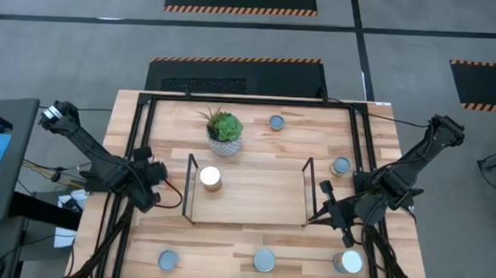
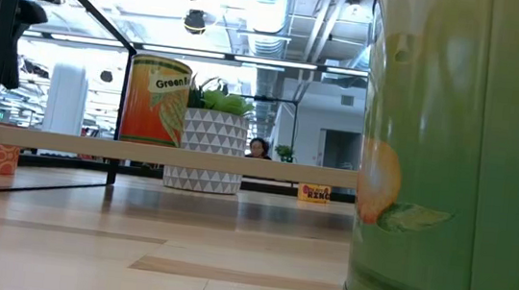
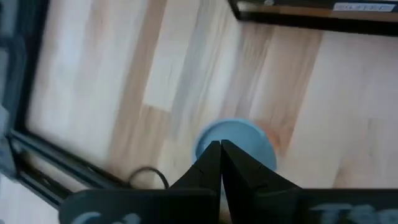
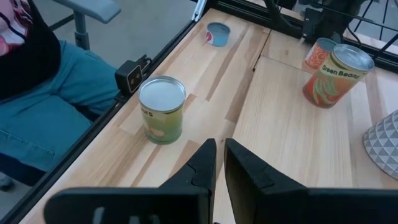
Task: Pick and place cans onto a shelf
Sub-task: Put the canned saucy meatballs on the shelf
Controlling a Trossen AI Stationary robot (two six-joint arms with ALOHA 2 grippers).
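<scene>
The light-wood shelf [image 1: 253, 199] stands mid-table with black wire ends. One orange-sided can [image 1: 210, 178] stands on its left part; it also shows in the low view [image 2: 156, 100] and the right wrist view [image 4: 329, 74]. The other cans stand on the table: two at the far side [image 1: 276, 122] [image 1: 341, 166] and three along the near edge [image 1: 168, 259] [image 1: 264, 259] [image 1: 349, 262]. My left gripper [image 1: 156, 184] is shut and empty beside the shelf's left end, above a blue-topped can [image 3: 239, 140]. My right gripper [image 1: 325, 213] is slightly open and empty at the shelf's right end.
A green succulent in a white patterned pot [image 1: 224, 136] stands behind the shelf's left part. A black frame [image 1: 137, 150] runs around the tabletop. The green-sided can [image 2: 460, 166] fills the right of the low view. A seated person's legs [image 4: 43, 112] show beyond the near edge.
</scene>
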